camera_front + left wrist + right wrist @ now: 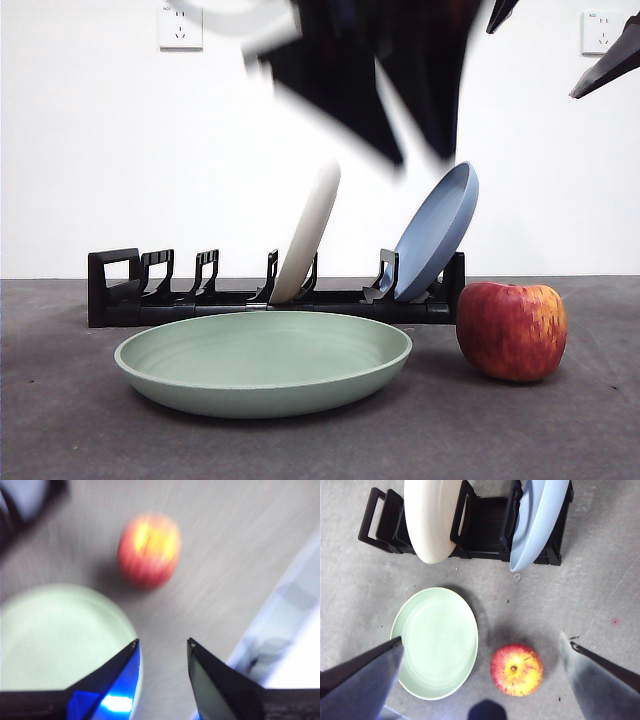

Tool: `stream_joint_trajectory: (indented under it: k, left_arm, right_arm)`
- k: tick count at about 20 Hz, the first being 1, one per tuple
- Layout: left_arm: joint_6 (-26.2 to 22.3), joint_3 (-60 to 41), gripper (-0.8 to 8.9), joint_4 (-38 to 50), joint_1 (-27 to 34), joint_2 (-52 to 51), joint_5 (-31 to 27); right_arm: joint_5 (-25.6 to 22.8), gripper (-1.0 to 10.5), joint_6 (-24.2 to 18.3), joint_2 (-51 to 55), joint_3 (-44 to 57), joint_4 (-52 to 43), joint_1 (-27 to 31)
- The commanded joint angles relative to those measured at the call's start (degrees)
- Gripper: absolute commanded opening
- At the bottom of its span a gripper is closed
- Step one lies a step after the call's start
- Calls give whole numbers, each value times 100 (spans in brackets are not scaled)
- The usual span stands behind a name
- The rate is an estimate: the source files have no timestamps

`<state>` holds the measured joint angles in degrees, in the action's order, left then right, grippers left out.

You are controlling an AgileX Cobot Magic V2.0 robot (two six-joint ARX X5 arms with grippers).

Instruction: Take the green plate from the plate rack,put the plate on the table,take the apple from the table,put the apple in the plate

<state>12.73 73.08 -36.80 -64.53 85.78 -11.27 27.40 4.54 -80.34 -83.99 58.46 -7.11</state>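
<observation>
1. The green plate (263, 362) was found lying flat on the counter (60, 420), directly in front of the plate rack (120, 290) and clear of it.
2. The apple (512, 330) was found upright on the counter, stem up, just beside the green plate's rim but apart from it, with bare counter visible between the two in the right wrist view.
3. Two plates were held in the plate rack: a cream-white plate (310, 230) in a middle slot and a blue plate (437, 232) in the end slot away from the loop handle; both were tilted.
4. The left gripper (162, 647) was positioned above the counter, over the gap between the green plate's edge and the apple. Its fingers (122, 672) were set moderately apart, nothing was held between them, and nothing was touched. This view was blurred.
5. In the front view, a large dark blurred gripper (415, 155) was seen reaching in from the top edge above the blue plate, well above the counter.
6. The right gripper (482, 647) was held high above the scene. Its fingers (367, 680) were spread wide, the green plate and the apple were seen far below between them, and no object was held or contacted.
</observation>
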Motion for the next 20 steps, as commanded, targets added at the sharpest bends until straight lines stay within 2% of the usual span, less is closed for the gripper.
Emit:
stream_joint_trajectory:
  k: [1,5,7,10,13,15,20]
  left_arm:
    - [70,-13,163,-7,-79,-953,275]
    - [70,-13,163,-92,-66,-2409,378]
    - [66,-13,163,-199,-17,-3067,376]
    - [68,-13,162,-549,59,-3814,352]
    - [83,-13,162,-1368,63,-4406,-122]
    - [361,-13,162,-2092,63,-4747,-511]
    - [968,-15,162,-3307,57,-5451,-686]
  right_arm:
    - [-74,557,-157,42,-17,33,-4]
    - [-638,557,-282,542,11,341,-111]
    - [-973,557,-284,1102,140,450,-273]
    - [-1191,557,-146,1996,376,612,-562]
    - [-1462,557,170,2962,852,737,-927]
    - [-1788,557,407,3541,1331,883,-1091]
    - [-1888,557,848,4391,2828,844,-1130]
